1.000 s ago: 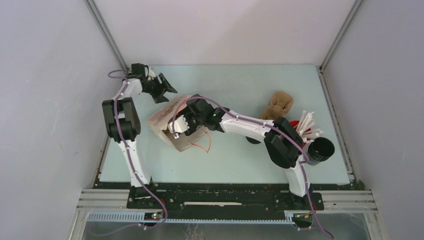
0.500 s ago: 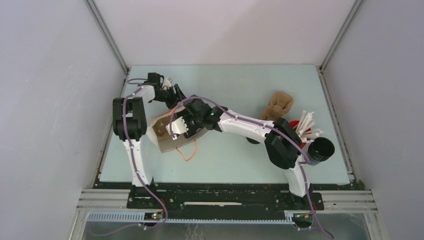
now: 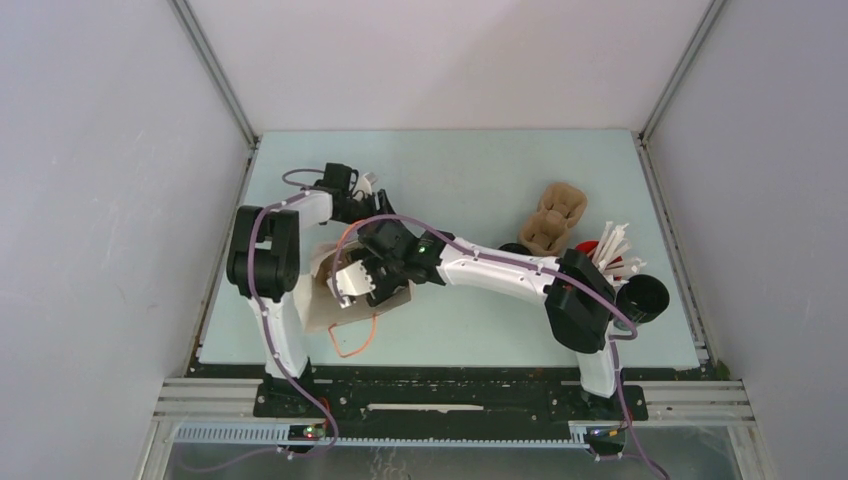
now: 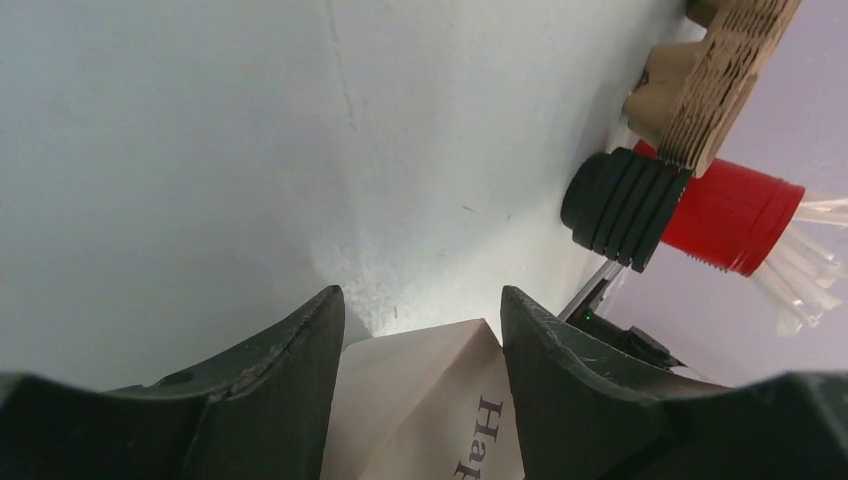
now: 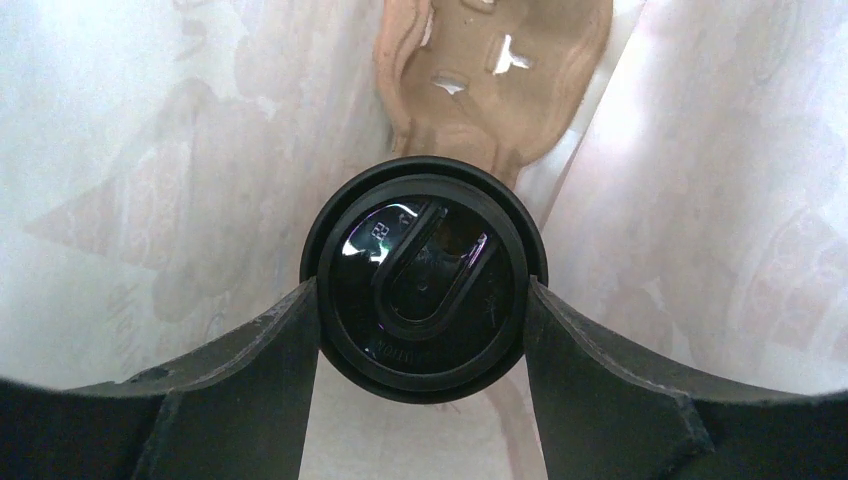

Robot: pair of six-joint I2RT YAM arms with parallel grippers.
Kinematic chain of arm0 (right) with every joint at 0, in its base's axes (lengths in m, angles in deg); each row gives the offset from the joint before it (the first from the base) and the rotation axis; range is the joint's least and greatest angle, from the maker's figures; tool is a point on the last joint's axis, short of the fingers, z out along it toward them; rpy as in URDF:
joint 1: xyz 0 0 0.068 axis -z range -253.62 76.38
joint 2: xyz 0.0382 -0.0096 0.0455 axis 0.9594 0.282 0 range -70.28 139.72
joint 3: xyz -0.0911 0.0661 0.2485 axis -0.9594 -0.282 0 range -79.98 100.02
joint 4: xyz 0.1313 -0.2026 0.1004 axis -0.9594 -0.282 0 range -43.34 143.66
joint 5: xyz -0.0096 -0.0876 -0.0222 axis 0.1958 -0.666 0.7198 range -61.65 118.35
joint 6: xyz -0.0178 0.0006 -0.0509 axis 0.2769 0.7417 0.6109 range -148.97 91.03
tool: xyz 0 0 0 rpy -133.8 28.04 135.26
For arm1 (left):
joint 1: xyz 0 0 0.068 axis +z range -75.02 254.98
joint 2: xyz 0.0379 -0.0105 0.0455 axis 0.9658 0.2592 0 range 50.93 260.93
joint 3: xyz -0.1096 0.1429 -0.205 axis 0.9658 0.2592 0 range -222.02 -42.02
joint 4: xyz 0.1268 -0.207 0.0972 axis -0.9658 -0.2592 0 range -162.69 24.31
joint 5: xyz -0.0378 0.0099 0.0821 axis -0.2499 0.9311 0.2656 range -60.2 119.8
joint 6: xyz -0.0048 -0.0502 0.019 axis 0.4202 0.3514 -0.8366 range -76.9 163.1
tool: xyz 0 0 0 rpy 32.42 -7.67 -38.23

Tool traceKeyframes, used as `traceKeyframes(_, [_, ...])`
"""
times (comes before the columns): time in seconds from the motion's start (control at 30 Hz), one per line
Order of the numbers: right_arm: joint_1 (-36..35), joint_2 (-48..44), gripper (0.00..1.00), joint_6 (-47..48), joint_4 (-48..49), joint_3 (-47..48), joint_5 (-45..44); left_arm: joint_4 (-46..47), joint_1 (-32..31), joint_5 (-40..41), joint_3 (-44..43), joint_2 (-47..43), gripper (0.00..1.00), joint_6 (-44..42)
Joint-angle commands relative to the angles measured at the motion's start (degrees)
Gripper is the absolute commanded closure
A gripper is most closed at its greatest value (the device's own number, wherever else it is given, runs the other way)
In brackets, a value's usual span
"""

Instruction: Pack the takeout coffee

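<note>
Reaching into the paper bag (image 3: pixel 322 303), the right gripper (image 5: pixel 422 302) clamps the takeout coffee (image 5: pixel 425 250); left gripper (image 4: pixel 420 325) has the bag between its part-shut fingers.

Top view looks down on the whole table (image 3: pixel 480 170); left wrist view skims it rightward, sharing the red cup (image 4: pixel 740 215); right wrist view sits close, probably inside the bag (image 5: pixel 150 150).

Left arm (image 3: pixel 282 330), right arm (image 3: pixel 500 272): white links, black joints.
Purple cable (image 3: pixel 620 400) up from base plate (image 3: pixel 450 395); fingers (image 5: pixel 230 380) matte black, edges scuffed.
</note>
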Motion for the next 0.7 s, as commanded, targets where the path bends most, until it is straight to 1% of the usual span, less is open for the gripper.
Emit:
traceKeyframes(0.0, [0.2,-0.36,0.74,-7.92,-14.53,3.67,1.31,-1.2,-3.06,-5.39,2.48,-7.03,0.37,3.07])
traceKeyframes(0.13, [0.02,-0.44,0.73,-14.09,-20.86,6.82,0.6,-3.13,-6.52,-6.15,1.9,-8.02,0.36,2.56])
traceKeyframes(0.23, [-0.01,-0.34,0.71,-17.09,-21.51,7.53,-1.55,-5.98,-6.71,-2.02,0.13,-8.84,0.35,1.44])
traceKeyframes(0.3, [0.04,-0.23,0.71,-17.39,-21.95,7.55,-2.55,-9.31,-5.63,1.32,-3.04,-9.7,0.3,-0.38])
traceKeyframes(0.37, [0.04,-0.03,0.7,-18.09,-21.7,7.3,-4.15,-15.98,-4.26,7.27,-8.09,-11.19,0.25,-3.01])
traceKeyframes(0.43, [0.12,0.52,0.69,-19.3,-22.25,7.83,-5.78,-22.82,-3.51,16.06,-15.57,-13.01,0.19,-6.56])
traceKeyframes(0.5, [0.56,0.87,0.69,-20.73,-22.81,8.49,-5.67,-27.74,-2.64,24.18,-20.41,-15.42,0.16,-8.0])
traceKeyframes(0.6, [0.94,1.2,0.68,-22.77,-22.54,8.79,-5.99,-29.09,-1.11,32.52,-22.34,-20.83,0.11,-7.78])
traceKeyframes(0.67, [0.98,1.67,0.68,-23.41,-22.29,8.87,-7.18,-29.27,-0.38,36.31,-22.04,-25.16,0.09,-7.43])
